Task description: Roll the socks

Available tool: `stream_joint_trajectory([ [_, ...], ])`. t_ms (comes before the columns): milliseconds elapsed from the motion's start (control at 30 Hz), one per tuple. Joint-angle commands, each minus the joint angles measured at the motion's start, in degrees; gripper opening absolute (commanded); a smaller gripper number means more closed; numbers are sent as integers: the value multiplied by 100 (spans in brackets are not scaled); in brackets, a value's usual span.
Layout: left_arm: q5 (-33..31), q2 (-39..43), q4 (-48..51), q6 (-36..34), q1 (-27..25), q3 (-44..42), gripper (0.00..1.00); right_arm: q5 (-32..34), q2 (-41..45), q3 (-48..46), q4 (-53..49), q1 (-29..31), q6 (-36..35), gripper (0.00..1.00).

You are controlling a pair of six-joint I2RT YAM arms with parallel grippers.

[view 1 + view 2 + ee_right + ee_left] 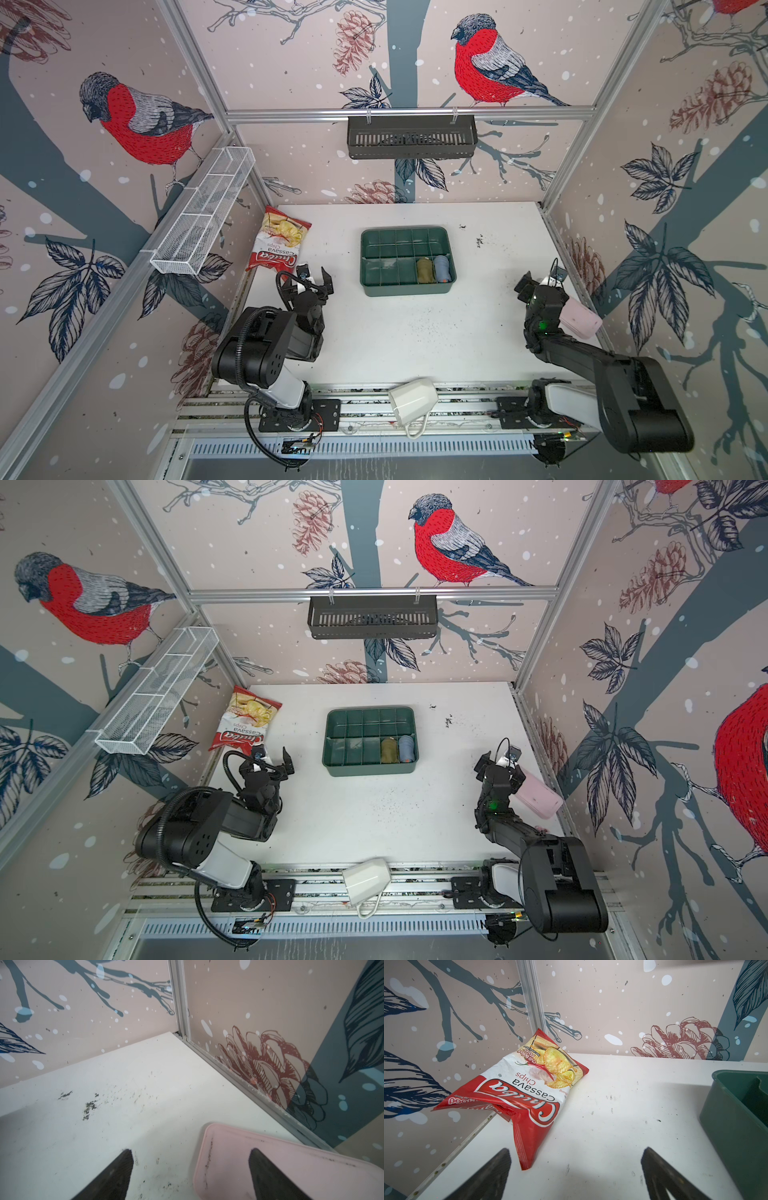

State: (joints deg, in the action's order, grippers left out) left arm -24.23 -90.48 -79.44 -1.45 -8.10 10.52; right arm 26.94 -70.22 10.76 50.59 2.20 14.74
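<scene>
Socks (424, 270) (388, 750): one olive roll, standing in the tray (405, 291) (370, 771), row nearer the arm bases, second cell from the right end. Blue-grey roll (442, 268) (406, 748) is in the end cell just beside it. Other cells look bare. Cuff stripes can't be made out from the top views.

Tray sits mid-table (415, 340), toward the back wall. No gripper touches it.

Left gripper (311, 282) (274, 764) (575, 1159): jaws wide apart, nothing between them. It hovers over the table between the chips bag (278, 241) (245, 719) (533, 1084) and the tray's left wall (737, 1126), clear of both. The bag leans in the back-left corner.

Right gripper (540, 282) (498, 764) (190, 1153): jaws apart, holding nothing. It is at the right table edge, well apart from the tray. In the wrist view one finger (268, 1174) overlaps a pink case (579, 318) (540, 798) (311, 1180) lying along the right wall, and the other is over bare table. The finger doesn't touch the case.

White mug (413, 401) (365, 881) lies on its side on the front rail between the arm bases.
</scene>
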Motion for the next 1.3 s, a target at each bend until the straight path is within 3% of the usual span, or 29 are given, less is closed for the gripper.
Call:
stream_joint_trajectory([
  [0, -29, -10, -365, -48, 10, 2, 98, 75, -133, -60, 1275, -5, -342, 88],
  [200, -29, -15, -366, -48, 10, 2, 98, -359, -1153, -307, 2612, 92, -711, 88],
  [300, -32, -9, -365, -44, 10, -2, 98, -395, -1770, 94, 2464, 191, -872, 90],
  [333, -24, -14, -363, -48, 10, -1, 98, -437, -1802, 44, 2631, 179, -905, 91],
  [400, -20, -13, -347, -48, 10, 11, 98, -494, -1571, 237, 1831, 128, -730, 93],
  [467, -11, -1, -303, -32, 10, 22, 98, -455, -1669, 138, 2215, 138, -792, 100],
  [1267, -10, 0, -318, -39, 10, 26, 98, -472, -1592, 189, 1981, 132, -754, 100],
])
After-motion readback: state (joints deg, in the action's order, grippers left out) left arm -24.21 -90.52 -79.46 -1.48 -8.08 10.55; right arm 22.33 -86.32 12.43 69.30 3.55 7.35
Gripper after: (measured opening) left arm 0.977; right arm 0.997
